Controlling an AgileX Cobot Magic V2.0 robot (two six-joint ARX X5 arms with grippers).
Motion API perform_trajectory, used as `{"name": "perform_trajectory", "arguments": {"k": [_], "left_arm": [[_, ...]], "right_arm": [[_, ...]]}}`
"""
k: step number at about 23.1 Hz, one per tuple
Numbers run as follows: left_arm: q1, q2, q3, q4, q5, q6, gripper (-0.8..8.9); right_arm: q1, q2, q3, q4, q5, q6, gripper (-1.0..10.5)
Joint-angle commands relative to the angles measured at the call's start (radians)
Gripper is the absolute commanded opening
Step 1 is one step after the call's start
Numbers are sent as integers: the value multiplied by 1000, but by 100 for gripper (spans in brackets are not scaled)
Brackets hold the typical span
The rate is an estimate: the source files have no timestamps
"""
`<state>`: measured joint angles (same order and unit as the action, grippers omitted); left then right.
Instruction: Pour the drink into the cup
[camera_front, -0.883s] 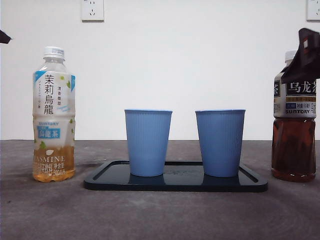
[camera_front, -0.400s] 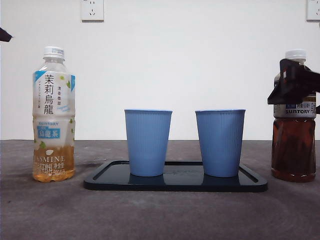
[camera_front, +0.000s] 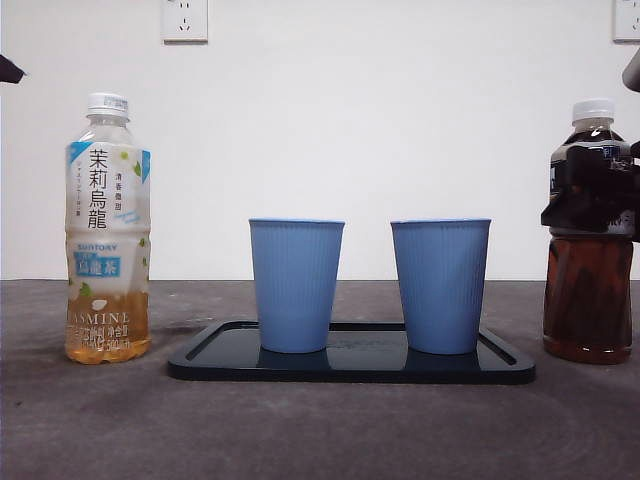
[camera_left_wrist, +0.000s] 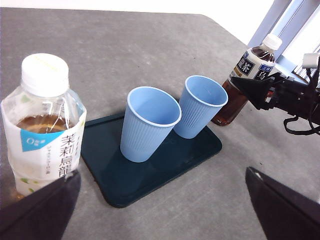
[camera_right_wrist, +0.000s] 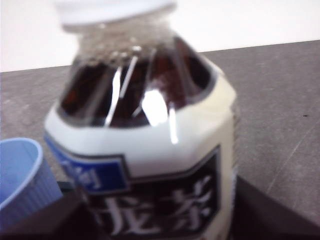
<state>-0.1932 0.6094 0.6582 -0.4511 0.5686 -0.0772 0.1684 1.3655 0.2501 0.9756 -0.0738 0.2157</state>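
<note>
front view: the dark tea bottle stands upright on the table at the far right, close beside the tray. the right gripper is at the label height of this bottle, one jaw on each side of it. the right wrist view shows the bottle very near and blurred between the two jaws; i cannot tell if the jaws already press it. its white cap is on.

two blue cups stand upright on the tray, side by side, not touching, and in the left wrist view both look empty.

the jasmine bottle stands upright at the far left, capped, with only little tea at the bottom. the left gripper hangs above the table near this bottle, its jaws wide apart and holding nothing.
</note>
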Motion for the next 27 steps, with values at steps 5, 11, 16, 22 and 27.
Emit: {"name": "perform_trajectory", "arguments": {"k": [5, 11, 16, 22, 27], "left_arm": [[-3, 6, 18, 18, 3, -2, 528], [-3, 6, 18, 21, 3, -2, 528], [-3, 6, 18, 22, 3, -2, 528], [-3, 6, 18, 22, 3, -1, 528], [-3, 6, 18, 22, 3, 6, 528]], "right_arm": [[3, 13, 0, 26, -5, -1, 150], [3, -45, 19, -68, -11, -41, 150], [24, -157, 107, -349, 1, -84, 150], [100, -246, 277, -798, 119, -171, 150], [210, -247, 468, -1183, 271, -293, 150]]}}
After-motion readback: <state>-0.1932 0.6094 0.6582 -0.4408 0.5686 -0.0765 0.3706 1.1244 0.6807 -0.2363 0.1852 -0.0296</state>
